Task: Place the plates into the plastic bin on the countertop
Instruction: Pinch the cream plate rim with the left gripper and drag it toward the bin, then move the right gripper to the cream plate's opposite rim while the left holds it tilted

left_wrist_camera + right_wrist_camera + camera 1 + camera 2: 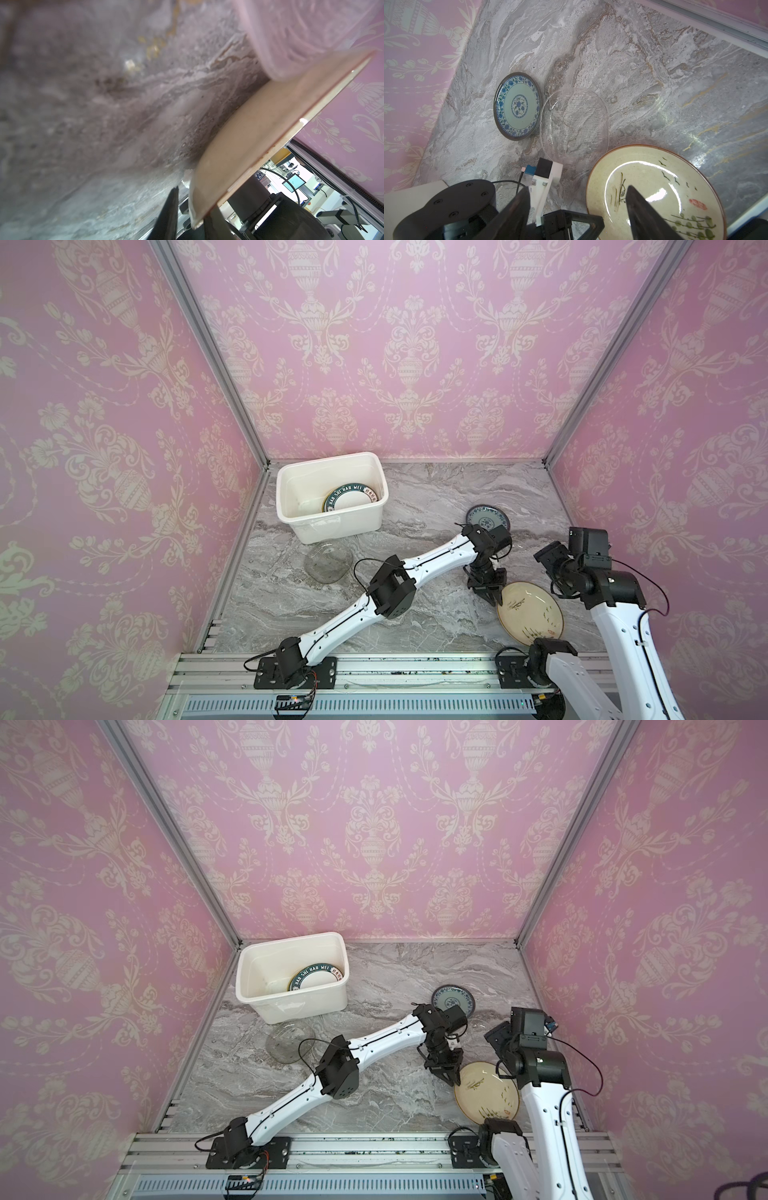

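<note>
A cream plate (530, 612) (486, 1092) (654, 187) lies on the countertop (415, 614) at the front right. My left gripper (492, 595) (449, 1077) (193, 199) has its jaws close around the plate's left rim (270, 124). A slim gap shows beside one finger. My right gripper (577, 188) hangs open above that plate, holding nothing. A blue-patterned plate (488, 520) (518, 106) and a clear glass plate (574, 126) lie behind. Another clear plate (328, 564) (289, 1042) sits before the white plastic bin (332, 529) (299, 1011). The bin holds a dark-rimmed white plate (353, 499).
Pink patterned walls close the countertop on three sides, and the bin stands in the back left corner. An aluminium rail (395, 668) with both arm bases runs along the front edge. The left forearm (432, 560) stretches diagonally across the middle.
</note>
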### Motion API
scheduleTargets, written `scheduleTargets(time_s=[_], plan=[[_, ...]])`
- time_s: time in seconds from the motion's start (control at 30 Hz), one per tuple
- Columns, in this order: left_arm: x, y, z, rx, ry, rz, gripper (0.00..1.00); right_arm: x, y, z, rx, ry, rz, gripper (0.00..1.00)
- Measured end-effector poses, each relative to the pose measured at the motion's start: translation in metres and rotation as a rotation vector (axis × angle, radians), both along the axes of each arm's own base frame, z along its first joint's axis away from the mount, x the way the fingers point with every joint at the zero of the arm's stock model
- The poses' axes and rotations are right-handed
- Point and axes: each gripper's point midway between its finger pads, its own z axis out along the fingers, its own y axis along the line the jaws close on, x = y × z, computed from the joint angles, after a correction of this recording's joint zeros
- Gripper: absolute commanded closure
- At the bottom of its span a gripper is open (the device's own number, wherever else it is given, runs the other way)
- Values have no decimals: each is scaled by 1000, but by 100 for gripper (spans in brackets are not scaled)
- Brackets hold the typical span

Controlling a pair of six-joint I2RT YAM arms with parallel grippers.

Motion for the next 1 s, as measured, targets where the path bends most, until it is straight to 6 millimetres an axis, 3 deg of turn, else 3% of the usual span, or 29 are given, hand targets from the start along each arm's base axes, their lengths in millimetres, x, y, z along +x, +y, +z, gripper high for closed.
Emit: scheduleTargets(time_s=[0.27, 0.53, 0.77, 1.0], plan=[[0, 6, -2, 23, 9, 0, 89, -1, 0, 1, -1, 0, -1, 26], [10, 25, -3, 69, -12, -5, 93, -1, -1, 3, -7, -2, -5, 25], [35, 83, 3, 168, -54, -12, 96, -4, 2, 4, 1, -19, 11, 25], [49, 161, 15, 257, -60, 45, 97, -8, 30, -25, 96, 25, 161, 27]])
